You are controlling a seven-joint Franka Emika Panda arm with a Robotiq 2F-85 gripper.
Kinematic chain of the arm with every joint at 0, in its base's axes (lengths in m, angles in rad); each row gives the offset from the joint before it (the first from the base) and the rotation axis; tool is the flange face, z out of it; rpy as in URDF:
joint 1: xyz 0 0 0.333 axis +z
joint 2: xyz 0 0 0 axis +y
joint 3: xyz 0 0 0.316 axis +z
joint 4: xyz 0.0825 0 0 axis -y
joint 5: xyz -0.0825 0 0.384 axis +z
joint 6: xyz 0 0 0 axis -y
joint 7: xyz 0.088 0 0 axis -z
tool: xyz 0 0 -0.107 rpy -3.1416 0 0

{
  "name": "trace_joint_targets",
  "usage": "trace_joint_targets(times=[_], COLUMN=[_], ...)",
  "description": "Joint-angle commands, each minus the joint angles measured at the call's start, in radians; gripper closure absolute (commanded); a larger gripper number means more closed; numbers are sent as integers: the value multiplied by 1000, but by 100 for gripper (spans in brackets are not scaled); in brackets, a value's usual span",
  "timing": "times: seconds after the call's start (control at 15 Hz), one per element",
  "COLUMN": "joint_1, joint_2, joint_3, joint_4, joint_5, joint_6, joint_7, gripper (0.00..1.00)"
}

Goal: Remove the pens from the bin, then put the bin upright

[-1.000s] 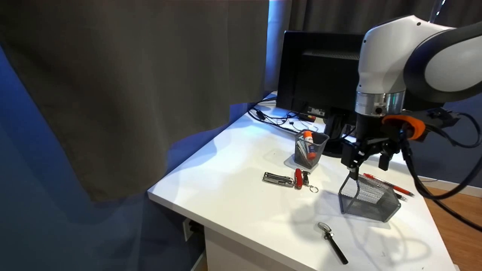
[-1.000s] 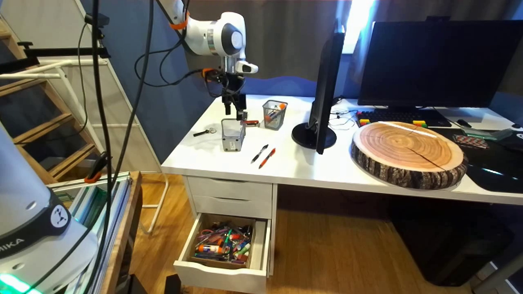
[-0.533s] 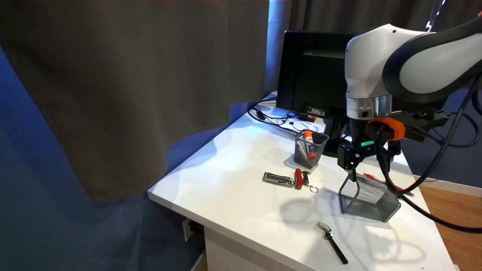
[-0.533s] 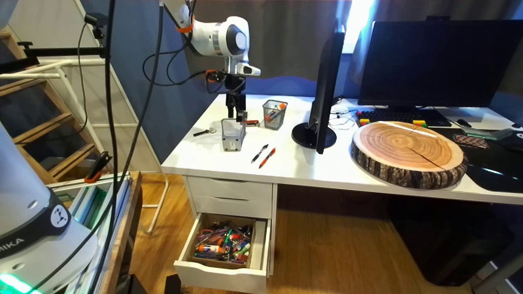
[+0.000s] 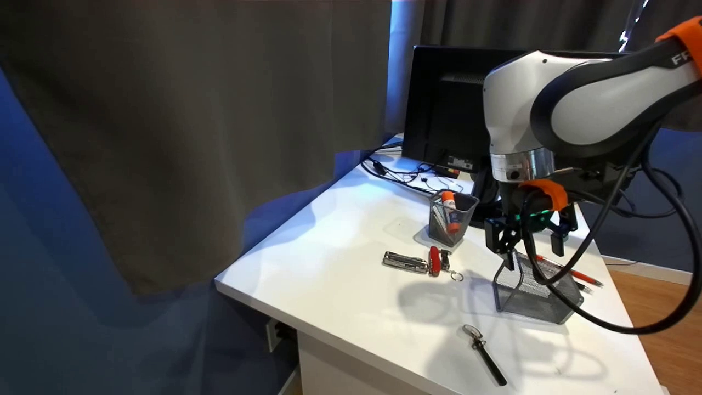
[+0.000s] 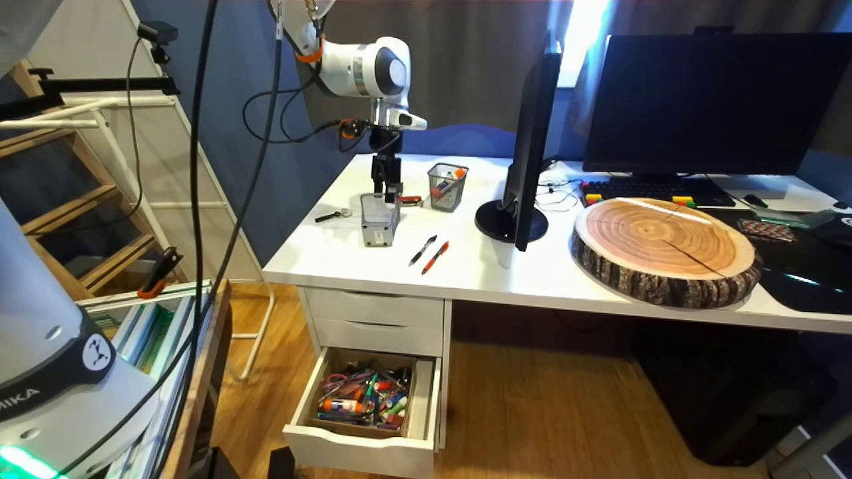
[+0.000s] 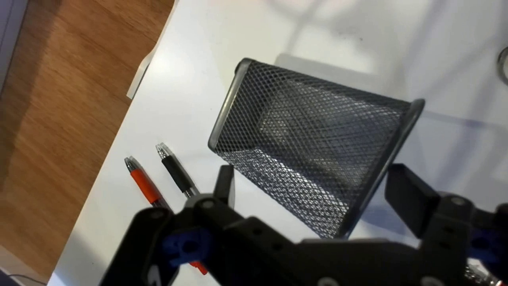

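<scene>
The bin, a dark grey wire-mesh holder, lies on its side on the white desk in both exterior views (image 5: 540, 302) (image 6: 378, 229) and fills the middle of the wrist view (image 7: 313, 131). Its open rim is at the right there. Two pens lie on the desk outside it: a red pen (image 6: 435, 258) (image 7: 145, 186) and a black pen (image 6: 423, 251) (image 7: 176, 174). My gripper (image 5: 533, 257) (image 6: 385, 193) is open above the bin's rim end. In the wrist view its fingers (image 7: 313, 178) are spread, one beside the mesh side, one past the rim. Contact cannot be told.
Another mesh holder (image 5: 452, 216) (image 6: 447, 187) with a glue stick stands upright nearby. A silver multitool (image 5: 406, 261), a red pocket knife (image 5: 434, 260) and a black-handled tool (image 5: 485, 355) lie on the desk. A monitor (image 6: 536, 146) stands beyond. The arm's cable loop hangs near the bin.
My gripper has come down closer to the bin and turned somewhat, still open. The arm has shifted, and its cable loop now hangs in front of the bin. The bin and pens have not moved.
</scene>
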Motion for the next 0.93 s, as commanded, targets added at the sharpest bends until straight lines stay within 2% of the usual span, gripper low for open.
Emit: trace_joint_targets(times=[0.0,0.27,0.6,0.67,0.73,0.87], joint_1=[24,16,-5,-4,-12,-21], joint_2=[44,35,-27,-41,-58,-92], joint_3=[-26,-32,-26,-30,-23,-16], joint_4=[74,67,1,-6,-20,-45], joint_5=[7,9,13,8,13,13], joint_6=[-77,-98,-46,-47,-36,-24], joint_7=[28,37,14,17,4,-16], gripper=[32,62,95,97,95,100])
